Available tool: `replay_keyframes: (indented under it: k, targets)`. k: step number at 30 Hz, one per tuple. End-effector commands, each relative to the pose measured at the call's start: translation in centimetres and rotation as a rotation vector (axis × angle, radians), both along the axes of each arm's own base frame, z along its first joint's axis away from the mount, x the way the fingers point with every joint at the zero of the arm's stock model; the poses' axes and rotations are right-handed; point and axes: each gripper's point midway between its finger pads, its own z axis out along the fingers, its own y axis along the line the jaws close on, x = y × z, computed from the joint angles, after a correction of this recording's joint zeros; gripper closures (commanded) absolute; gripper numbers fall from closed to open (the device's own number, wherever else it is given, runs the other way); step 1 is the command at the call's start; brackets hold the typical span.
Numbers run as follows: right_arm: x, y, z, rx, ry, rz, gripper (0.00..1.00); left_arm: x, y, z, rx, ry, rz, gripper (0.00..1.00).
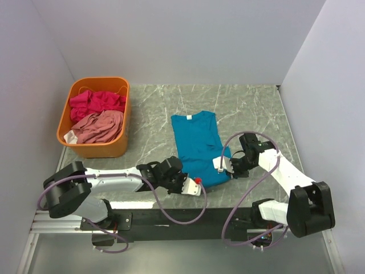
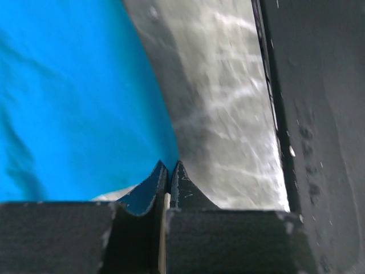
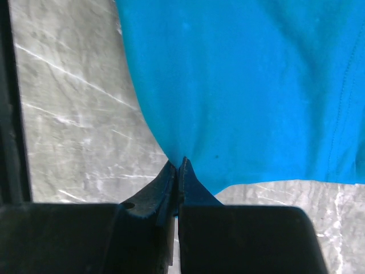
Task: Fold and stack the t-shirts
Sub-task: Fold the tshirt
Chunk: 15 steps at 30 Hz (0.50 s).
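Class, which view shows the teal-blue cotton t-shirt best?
The top external view: the teal-blue cotton t-shirt lies there almost whole. The wrist views show only a hem corner each, at the shut left end effector and right end effector.

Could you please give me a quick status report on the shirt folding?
Left gripper, right gripper shut on teal t-shirt, near hem. Shirt on table, near hem lifted. Magenta t-shirt, salmon t-shirt in orange basket. Nothing in the way.
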Motion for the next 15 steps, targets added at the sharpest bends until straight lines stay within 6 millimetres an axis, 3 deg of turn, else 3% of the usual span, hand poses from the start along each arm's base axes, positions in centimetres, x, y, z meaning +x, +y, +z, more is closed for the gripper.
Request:
replay_keyframes:
  k: [1, 4, 6, 7, 11, 12, 13, 15]
  targets:
    - [-0.2, 0.2, 0.8, 0.02, 0.034, -0.032, 1.0, -0.7, 0.9, 0.2, -0.009, 0.032, 0.017, 1.0]
    - [2.5, 0.8, 2.6, 0.039, -0.003, -0.063, 1.0, 1.0, 0.8, 0.6, -0.021, 0.005, 0.035, 1.0]
    - [4.0, 1.2, 3.2, 0.048, 0.002, -0.093, 1.0, 3.4, 0.8, 1.2, -0.03, -0.017, 0.065, 1.0]
    - [5.6, 1.6, 4.6, 0.061, -0.029, -0.109, 1.0, 4.3, 0.7, 1.5, -0.043, -0.021, 0.071, 1.0]
    - [10.3, 2.5, 6.6, 0.081, -0.061, -0.167, 1.0, 10.9, 1.4, 3.1, -0.075, -0.069, 0.155, 1.0]
    - [11.3, 2.7, 6.1, 0.076, -0.04, -0.182, 1.0, 12.1, 1.6, 3.5, -0.083, -0.076, 0.17, 1.0]
    - [13.4, 3.3, 7.4, 0.098, -0.074, -0.209, 1.0, 13.2, 1.7, 3.7, -0.091, -0.082, 0.186, 1.0]
    - [15.7, 3.8, 6.8, 0.104, -0.054, -0.246, 1.0, 16.8, 2.5, 3.9, -0.109, -0.094, 0.241, 1.0]
